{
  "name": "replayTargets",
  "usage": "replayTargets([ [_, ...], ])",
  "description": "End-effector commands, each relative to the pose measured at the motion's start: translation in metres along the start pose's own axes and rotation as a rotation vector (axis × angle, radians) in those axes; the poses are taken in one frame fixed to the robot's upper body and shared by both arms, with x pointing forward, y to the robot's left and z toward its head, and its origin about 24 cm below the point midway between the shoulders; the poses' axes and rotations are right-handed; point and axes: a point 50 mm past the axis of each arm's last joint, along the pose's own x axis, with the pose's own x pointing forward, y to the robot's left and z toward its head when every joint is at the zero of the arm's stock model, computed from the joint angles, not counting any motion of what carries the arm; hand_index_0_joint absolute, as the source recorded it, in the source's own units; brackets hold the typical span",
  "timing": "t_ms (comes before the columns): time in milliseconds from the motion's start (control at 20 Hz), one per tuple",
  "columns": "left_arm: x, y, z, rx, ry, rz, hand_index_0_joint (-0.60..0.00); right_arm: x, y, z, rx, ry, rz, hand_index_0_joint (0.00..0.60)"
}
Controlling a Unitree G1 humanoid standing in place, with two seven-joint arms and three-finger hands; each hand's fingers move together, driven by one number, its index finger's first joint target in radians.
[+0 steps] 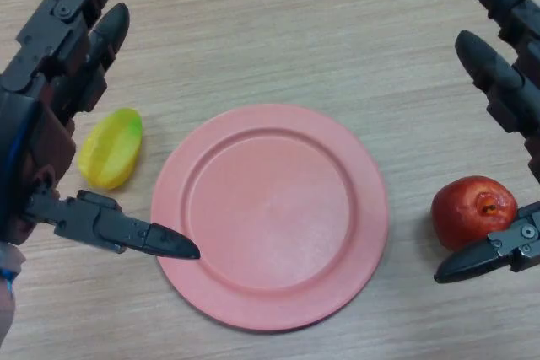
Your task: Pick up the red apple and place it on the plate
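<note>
One red apple, one plate

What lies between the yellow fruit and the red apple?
The pink plate, with nothing on it, lies between the yellow fruit and the red apple in the head view.

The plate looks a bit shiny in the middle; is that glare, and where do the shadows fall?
Head view: the plate shows a soft pale sheen at its centre, mild glare only; the red apple casts a faint shadow on the table; the left hand darkens the wood beside the yellow fruit.
</note>
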Motion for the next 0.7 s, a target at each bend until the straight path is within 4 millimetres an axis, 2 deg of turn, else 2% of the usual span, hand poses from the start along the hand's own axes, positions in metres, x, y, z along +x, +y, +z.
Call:
replayTargets([
  [50,-0.001,0.012,0.025,0.066,-0.121,0.031,0.000,-0.006,-0.013,0.029,-0.124,-0.214,-0.021,0.000],
  [250,-0.004,0.015,0.023,0.059,-0.142,0.046,0.000,-0.005,-0.035,0.006,-0.179,-0.178,-0.044,0.000],
  [400,-0.005,0.013,0.018,0.060,-0.138,0.049,0.000,-0.004,-0.051,-0.029,-0.195,-0.124,-0.049,0.000],
  [500,-0.006,0.012,0.018,0.069,-0.142,0.057,0.000,-0.001,-0.057,-0.055,-0.275,-0.087,-0.063,0.000],
  [700,-0.010,0.008,0.012,0.094,-0.172,0.054,0.000,0.001,-0.054,-0.106,-0.444,0.062,-0.031,0.000],
])
